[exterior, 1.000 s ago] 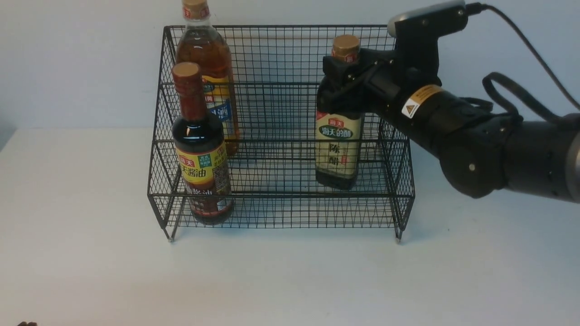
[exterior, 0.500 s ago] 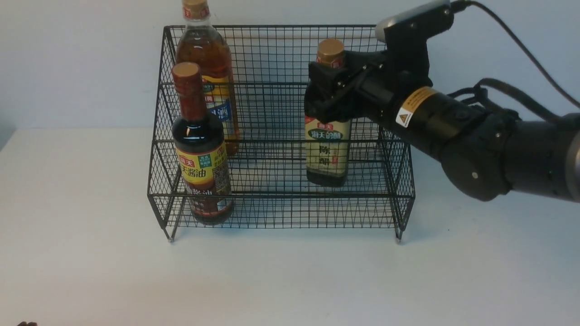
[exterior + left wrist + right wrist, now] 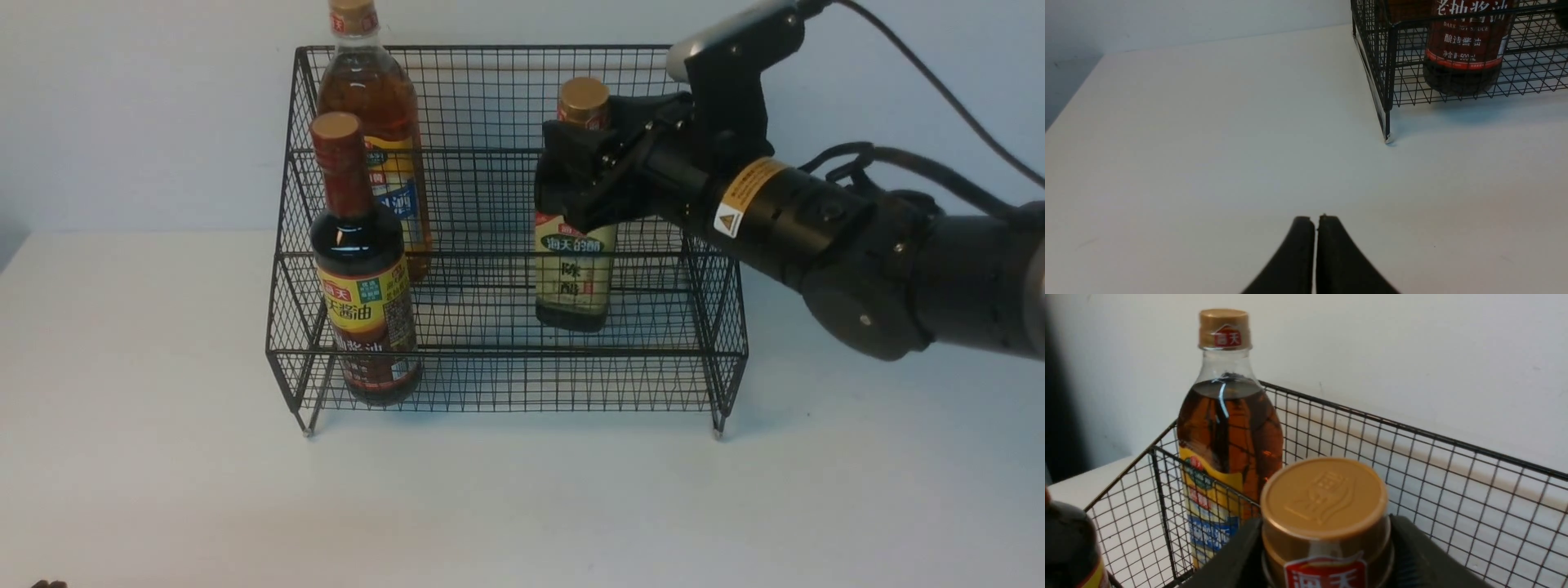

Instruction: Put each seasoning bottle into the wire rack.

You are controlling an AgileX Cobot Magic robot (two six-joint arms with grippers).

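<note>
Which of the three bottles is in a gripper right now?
The dark squarish bottle at the rack's right side: the right gripper is clamped on its neck. The amber bottle and red-necked bottle stand free.

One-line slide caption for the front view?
Right gripper holds the squarish bottle inside the wire rack, two bottles already placed.

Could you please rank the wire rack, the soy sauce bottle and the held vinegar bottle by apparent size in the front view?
1. wire rack
2. soy sauce bottle
3. vinegar bottle, partly hidden by the right gripper and farther back, so unsure.
</note>
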